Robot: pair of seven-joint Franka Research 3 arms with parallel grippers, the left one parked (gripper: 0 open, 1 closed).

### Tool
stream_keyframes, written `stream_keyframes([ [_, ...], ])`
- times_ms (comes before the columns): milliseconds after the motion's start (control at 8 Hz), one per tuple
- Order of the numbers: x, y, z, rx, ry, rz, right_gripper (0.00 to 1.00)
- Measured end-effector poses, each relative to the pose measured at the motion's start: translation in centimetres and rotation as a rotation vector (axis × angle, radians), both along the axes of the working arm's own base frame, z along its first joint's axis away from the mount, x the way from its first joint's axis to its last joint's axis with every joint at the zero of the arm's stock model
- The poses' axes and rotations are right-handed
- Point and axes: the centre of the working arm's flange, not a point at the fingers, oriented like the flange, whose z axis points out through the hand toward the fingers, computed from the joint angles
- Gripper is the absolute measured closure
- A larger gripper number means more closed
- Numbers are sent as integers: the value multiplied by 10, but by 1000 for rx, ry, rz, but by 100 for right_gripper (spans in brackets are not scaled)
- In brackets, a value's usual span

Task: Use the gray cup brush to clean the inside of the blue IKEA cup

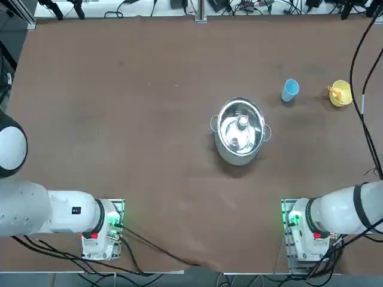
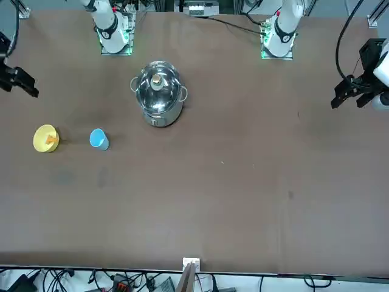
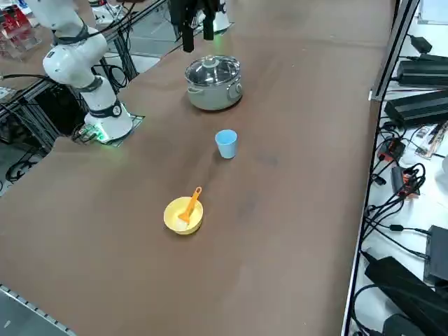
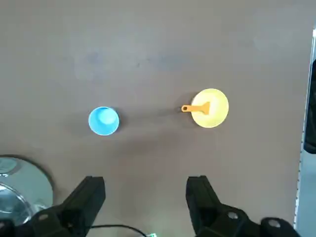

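Observation:
The blue cup (image 1: 290,89) (image 2: 98,139) (image 3: 226,143) (image 4: 103,120) stands upright with nothing in it, on the brown table to the right of the steel pot. The cup brush (image 1: 337,92) (image 2: 52,140) (image 3: 190,204) (image 4: 195,108) looks orange. It rests in a small yellow bowl (image 1: 344,97) (image 3: 176,220) (image 4: 216,109), with its handle sticking out over the rim towards the cup. My right gripper (image 4: 145,185) hangs high above the table, well short of both, open and holding nothing.
A lidded steel pot (image 1: 240,130) (image 2: 159,92) (image 3: 213,82) stands mid-table, left of the cup. Cables hang along the table's right edge (image 1: 365,101). The right arm's base (image 1: 305,230) is bolted at the near right corner.

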Motion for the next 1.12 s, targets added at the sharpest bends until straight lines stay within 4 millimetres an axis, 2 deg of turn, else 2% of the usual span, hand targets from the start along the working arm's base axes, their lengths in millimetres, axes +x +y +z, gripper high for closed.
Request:
stream_keyframes([
  [375,6,-5,-21,-58,60,-16,0],
  [500,8,-10,-31,-97,81,-43,0],
  [625,10,-13,-50,-133,95,-89,0],
  [875,17,-19,-111,-233,80,-160,0],
  [1125,16,-27,-199,-326,79,-191,0],
])
